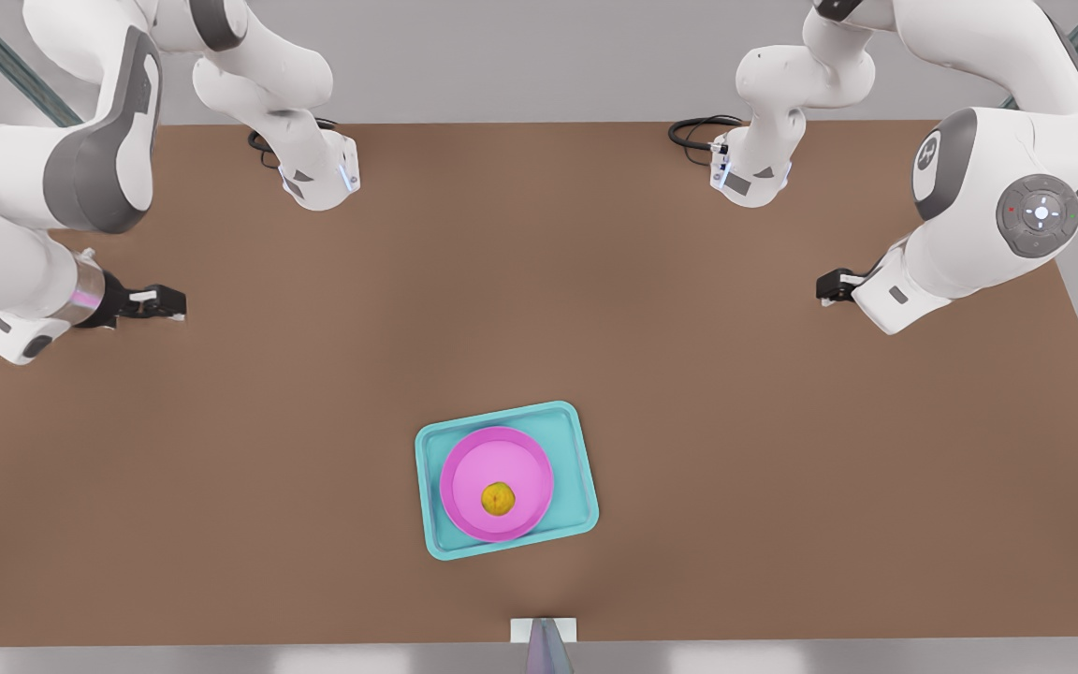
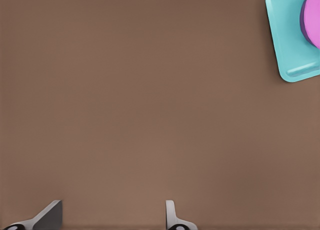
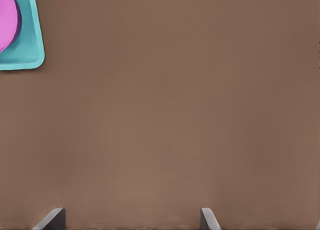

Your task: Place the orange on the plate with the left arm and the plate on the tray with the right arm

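Note:
The orange [image 1: 498, 498] rests in the middle of the pink plate [image 1: 473, 468], and the plate lies inside the teal tray [image 1: 569, 440] near the table's front edge. A corner of the tray [image 2: 287, 50] and an arc of the plate [image 2: 312, 15] show in the left wrist view. The right wrist view has another tray corner [image 3: 30, 45] and the plate's rim [image 3: 7, 20]. My left gripper [image 1: 834, 285] [image 2: 112, 217] hangs open and empty at the front view's right. Over at the front view's left, my right gripper [image 1: 160, 301] [image 3: 130, 219] is also open and empty. Both are far from the tray.
The brown table [image 1: 782, 487] spreads bare around the tray. Both arm bases [image 1: 319, 178] [image 1: 750, 173] stand at the far edge with black cables beside them. A small white and grey mount [image 1: 544, 637] sits at the table's near edge.

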Controlling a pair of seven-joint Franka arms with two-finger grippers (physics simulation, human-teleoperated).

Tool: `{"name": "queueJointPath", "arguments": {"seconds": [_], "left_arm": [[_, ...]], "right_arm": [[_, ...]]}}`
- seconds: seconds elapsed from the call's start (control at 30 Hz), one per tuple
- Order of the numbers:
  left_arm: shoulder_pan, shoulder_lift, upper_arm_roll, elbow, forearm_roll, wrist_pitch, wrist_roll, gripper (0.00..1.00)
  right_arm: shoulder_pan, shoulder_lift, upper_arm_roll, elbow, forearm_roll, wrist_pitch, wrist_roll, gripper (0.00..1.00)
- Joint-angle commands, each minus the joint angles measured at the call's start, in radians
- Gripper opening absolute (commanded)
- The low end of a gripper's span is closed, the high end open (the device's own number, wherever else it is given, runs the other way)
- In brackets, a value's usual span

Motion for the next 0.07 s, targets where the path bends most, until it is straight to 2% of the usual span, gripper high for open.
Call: {"name": "queueJointPath", "arguments": {"seconds": [0.0, 0.03], "left_arm": [[-0.001, -0.002, -0.001, 0.001, 0.003, -0.013, -0.005, 1.00], [-0.001, -0.004, -0.001, 0.001, 0.003, -0.015, -0.005, 1.00]], "right_arm": [[0.000, -0.038, 0.001, -0.055, -0.042, -0.041, 0.064, 1.00], [0.000, -0.040, 0.001, -0.055, -0.042, -0.041, 0.064, 1.00]]}}
